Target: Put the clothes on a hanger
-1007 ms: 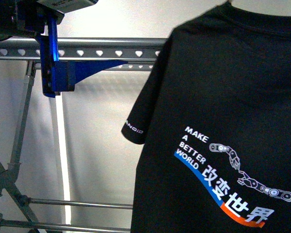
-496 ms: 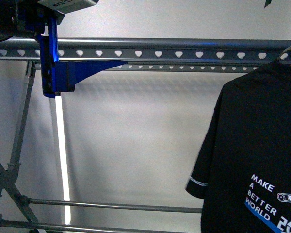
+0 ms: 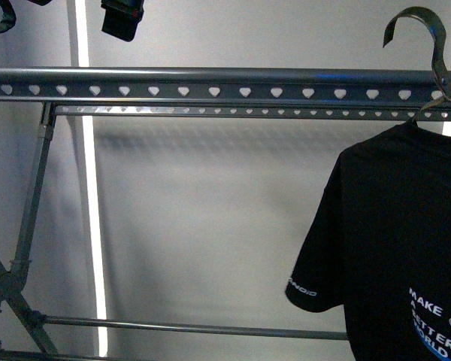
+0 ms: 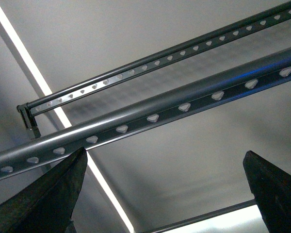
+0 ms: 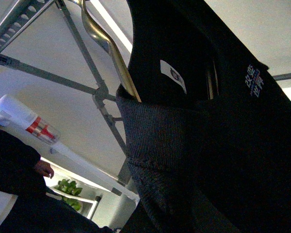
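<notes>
- Two shifts: T-shirt [image 3: 391, 248] moved to the drying rack's right end; hanger hook [image 3: 415, 19] now above the top rail [image 3: 210, 75], probably not seated yet.
- My left pincer [image 4: 165, 153] lifted clear: wide, empty.
- Right pincer: cannot tell.

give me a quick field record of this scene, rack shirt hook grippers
rack: dark grey drying rack, heart-holed top rails
shirt: black T-shirt at front view's right, below the top rail
hook: metal hanger hook sticking up above the rail
left gripper: open, empty, facing the rails
right gripper: cannot tell; fabric fills its wrist view
</notes>
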You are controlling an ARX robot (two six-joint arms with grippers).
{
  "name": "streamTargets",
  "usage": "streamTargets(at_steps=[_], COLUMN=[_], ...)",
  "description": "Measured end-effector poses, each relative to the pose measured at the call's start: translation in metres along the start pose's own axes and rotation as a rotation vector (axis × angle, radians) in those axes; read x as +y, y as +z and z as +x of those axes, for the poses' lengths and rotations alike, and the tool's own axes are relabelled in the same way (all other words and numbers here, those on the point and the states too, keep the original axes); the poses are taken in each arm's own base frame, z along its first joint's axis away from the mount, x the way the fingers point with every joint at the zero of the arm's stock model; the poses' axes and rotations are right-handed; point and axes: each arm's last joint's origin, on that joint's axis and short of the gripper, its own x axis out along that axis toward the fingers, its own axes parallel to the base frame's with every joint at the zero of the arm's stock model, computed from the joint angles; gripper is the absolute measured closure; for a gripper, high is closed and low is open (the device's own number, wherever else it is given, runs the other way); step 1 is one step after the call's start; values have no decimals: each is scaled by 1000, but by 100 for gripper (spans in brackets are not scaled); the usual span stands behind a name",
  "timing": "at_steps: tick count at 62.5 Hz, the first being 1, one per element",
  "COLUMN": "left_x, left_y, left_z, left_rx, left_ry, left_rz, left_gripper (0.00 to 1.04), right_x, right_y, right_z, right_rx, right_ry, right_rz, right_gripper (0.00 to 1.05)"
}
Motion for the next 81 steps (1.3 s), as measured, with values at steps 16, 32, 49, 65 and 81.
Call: streamTargets(at_steps=[16,32,49,65,81], left_x=[28,29,-9,-25,-37], left_y=[4,-44,-118,-145,-164], left_z=[-18,-77,-159,-196,-225], left_rx=[-53,160,231,234,241], left_ry=[327,155,114,114,113], left_rz=[-156,-355,-365,-368,-369], left_gripper=[7,25,80,101,101], right_x=[6,10,-7,-15,-26], right_y=[5,41,79,105,106], right_z=[0,11,53,85,113], right_rx=[-25,-106,-120,-132,-136], right_ry=[13,-32,-103,-92,-130], right_rz=[20,113,368,525,676], right_gripper=[102,102,102,102,102])
